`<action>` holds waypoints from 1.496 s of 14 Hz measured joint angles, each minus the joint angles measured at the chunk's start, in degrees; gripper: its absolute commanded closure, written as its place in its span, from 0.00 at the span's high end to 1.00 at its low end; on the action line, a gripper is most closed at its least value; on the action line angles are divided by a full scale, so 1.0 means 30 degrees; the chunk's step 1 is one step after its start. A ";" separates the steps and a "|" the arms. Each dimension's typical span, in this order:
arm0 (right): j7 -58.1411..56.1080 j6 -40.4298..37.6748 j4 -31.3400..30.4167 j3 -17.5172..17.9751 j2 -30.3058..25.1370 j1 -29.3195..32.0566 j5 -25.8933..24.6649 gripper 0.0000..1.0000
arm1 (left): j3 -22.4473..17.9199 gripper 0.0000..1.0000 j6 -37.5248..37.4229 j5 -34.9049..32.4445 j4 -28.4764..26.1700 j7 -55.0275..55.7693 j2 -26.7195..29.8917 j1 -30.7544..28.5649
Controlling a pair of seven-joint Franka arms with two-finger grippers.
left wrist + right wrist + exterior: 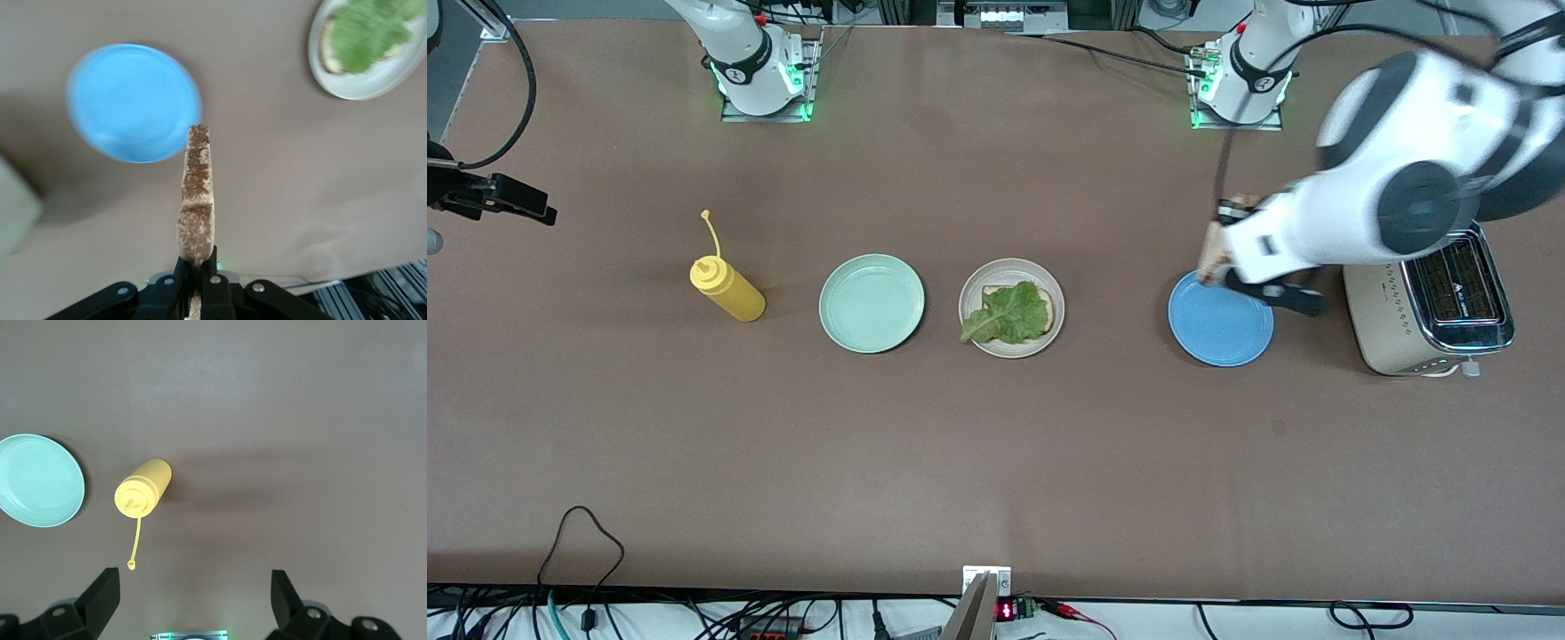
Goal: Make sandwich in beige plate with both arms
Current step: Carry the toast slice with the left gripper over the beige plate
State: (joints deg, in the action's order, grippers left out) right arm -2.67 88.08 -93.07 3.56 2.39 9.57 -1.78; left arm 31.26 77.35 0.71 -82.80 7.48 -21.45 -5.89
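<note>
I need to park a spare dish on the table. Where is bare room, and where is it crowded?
Free: the wide brown table strip nearer the front camera than the plates, and between the yellow squeeze bottle and the robot bases. Crowded: the round blue plate beside the cream toaster, where the left gripper holds a bread slice.

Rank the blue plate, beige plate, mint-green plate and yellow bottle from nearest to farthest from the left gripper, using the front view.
The left gripper, shut on a bread slice, is over the blue plate's edge.
1. Blue plate: directly under the gripper.
2. Beige plate: mid-table, holding bread and lettuce.
3. Mint-green plate: beside the beige plate, toward the right arm's end.
4. Yellow bottle: closest to the right arm's end.
</note>
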 measured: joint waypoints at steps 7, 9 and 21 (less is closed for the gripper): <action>-0.0001 -0.0008 0.0002 -0.0001 0.0001 0.0003 0.0000 1.00 | -0.0372 0.01 0.5802 0.4927 -0.0984 0.1992 -0.2218 0.2258; -0.0001 -0.0008 0.0003 -0.0001 0.0002 0.0004 0.0000 1.00 | -0.1012 0.01 0.6969 0.6493 -0.0990 0.2147 -0.2783 0.2776; -0.0004 -0.0009 0.0003 -0.0003 0.0002 0.0004 0.0000 1.00 | -0.5145 0.01 1.0243 1.4826 -0.1012 -0.0747 -0.5726 0.6631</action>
State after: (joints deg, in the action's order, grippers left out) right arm -2.68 88.05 -93.07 3.55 2.39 9.58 -1.78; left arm 15.82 108.08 45.19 -85.83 5.24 -38.63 14.00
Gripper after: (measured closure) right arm 0.000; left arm 0.916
